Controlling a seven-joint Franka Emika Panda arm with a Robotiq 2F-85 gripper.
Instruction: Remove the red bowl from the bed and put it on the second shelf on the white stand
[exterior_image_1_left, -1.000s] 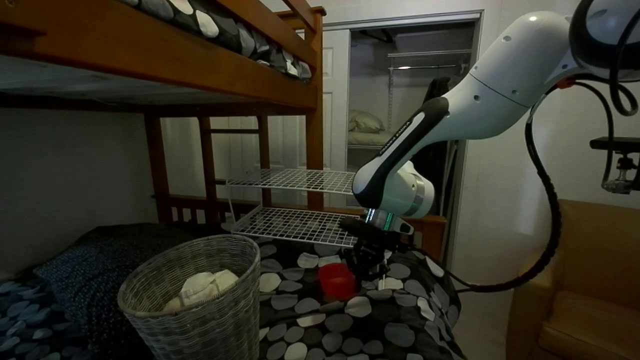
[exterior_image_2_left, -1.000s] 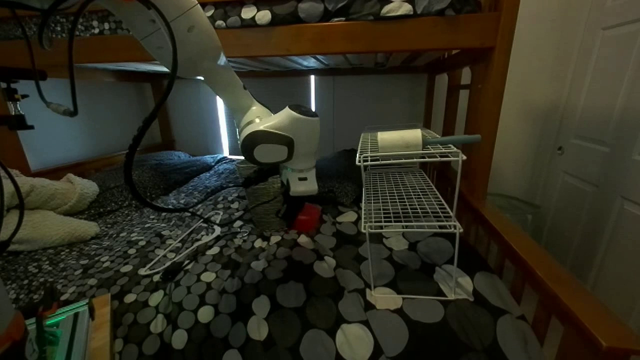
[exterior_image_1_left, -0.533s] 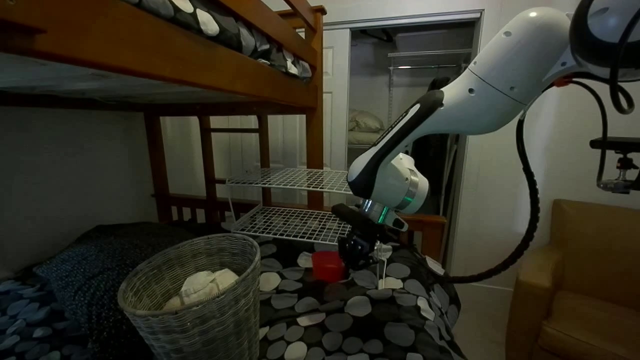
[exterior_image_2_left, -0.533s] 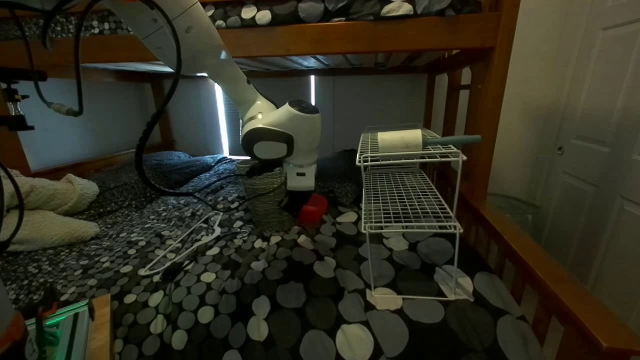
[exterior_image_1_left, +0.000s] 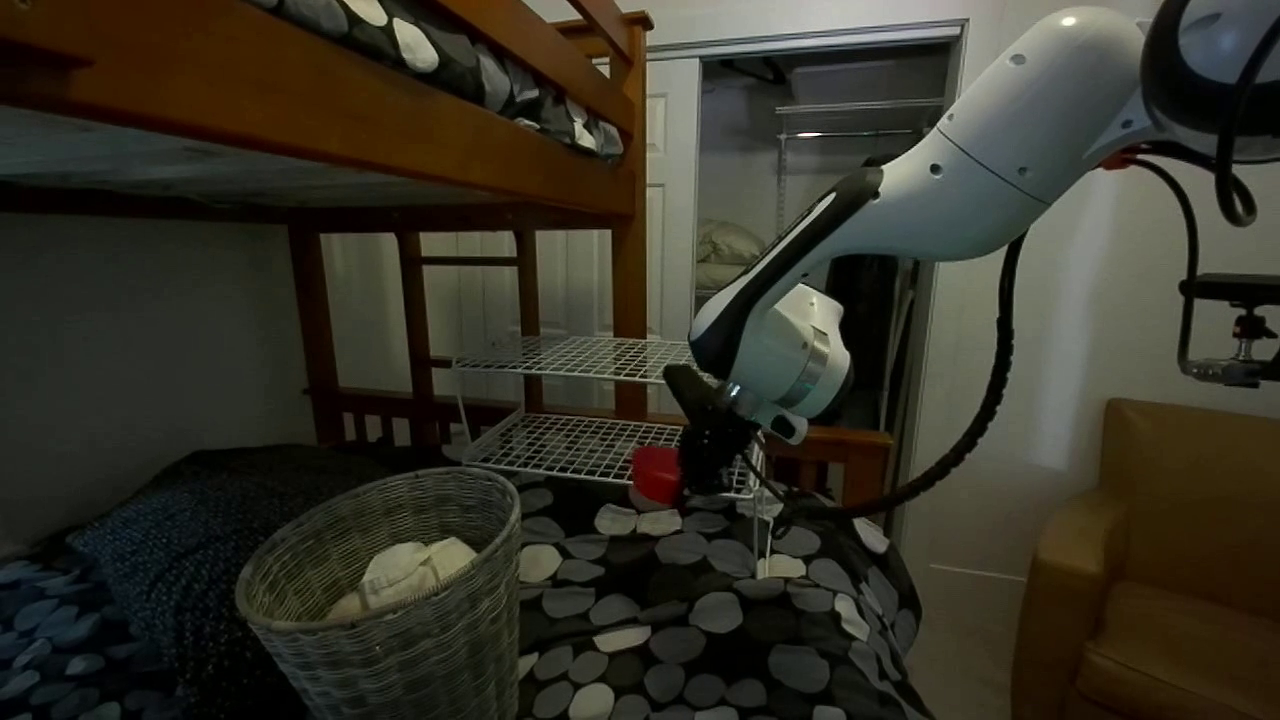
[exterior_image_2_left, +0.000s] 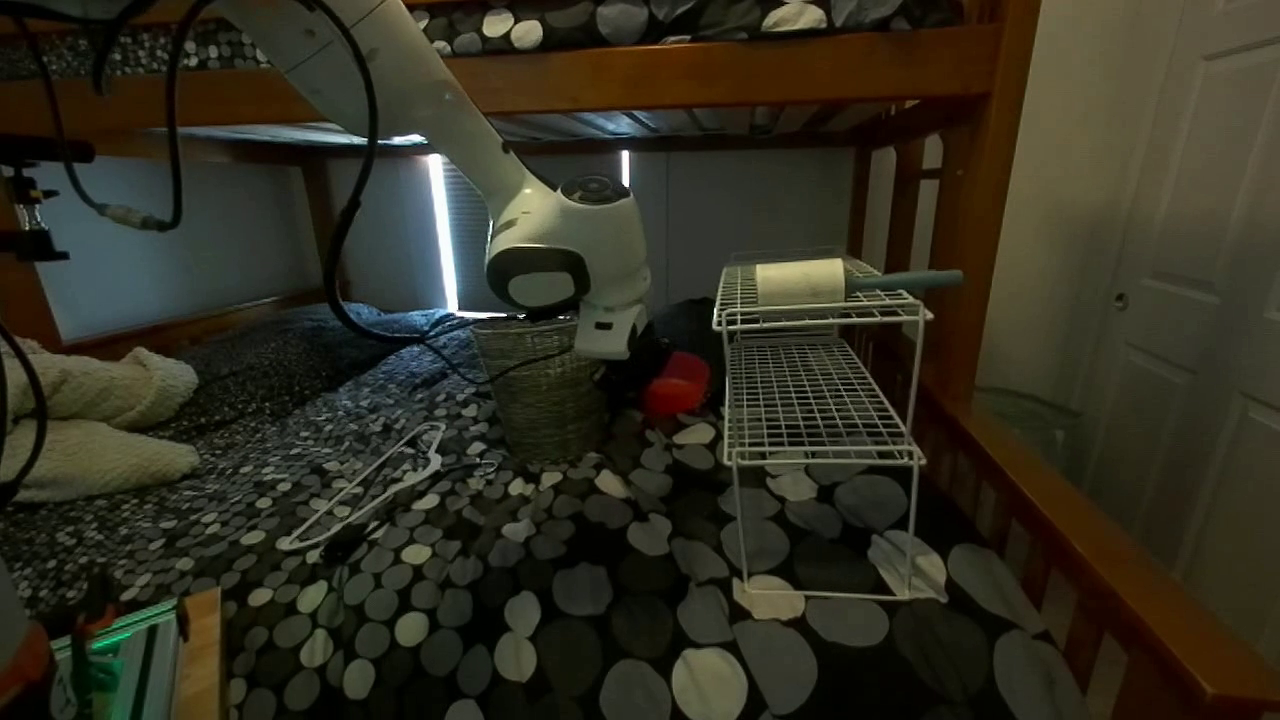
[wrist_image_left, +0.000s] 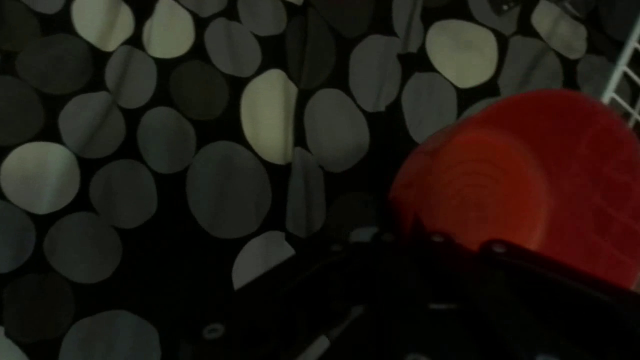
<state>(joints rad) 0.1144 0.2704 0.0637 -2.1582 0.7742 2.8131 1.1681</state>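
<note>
The red bowl (exterior_image_1_left: 656, 474) hangs above the bed (exterior_image_1_left: 680, 640), tilted; it also shows in an exterior view (exterior_image_2_left: 677, 384) and fills the right of the wrist view (wrist_image_left: 505, 190). My gripper (exterior_image_1_left: 690, 472) is shut on the bowl's rim; the dark fingertips meet at its edge in the wrist view (wrist_image_left: 400, 227). The white stand (exterior_image_2_left: 915, 520) stands on the bed. Its second shelf (exterior_image_2_left: 820, 400), bare wire grid, lies below the top tier and also shows in an exterior view (exterior_image_1_left: 570, 447). The bowl is beside the stand, apart from it, at about shelf height.
A grey wicker basket (exterior_image_2_left: 550, 420) with white cloth stands close to the gripper. A roller (exterior_image_2_left: 800, 282) with a blue handle lies on the stand's top tier. A white hanger (exterior_image_2_left: 365, 490) lies on the bed. The upper bunk rail (exterior_image_2_left: 720, 78) runs overhead.
My gripper has lifted the red bowl off the bed. In both exterior views the bowl has risen, and it has moved closer to the stand, tilting as the wrist turned.
</note>
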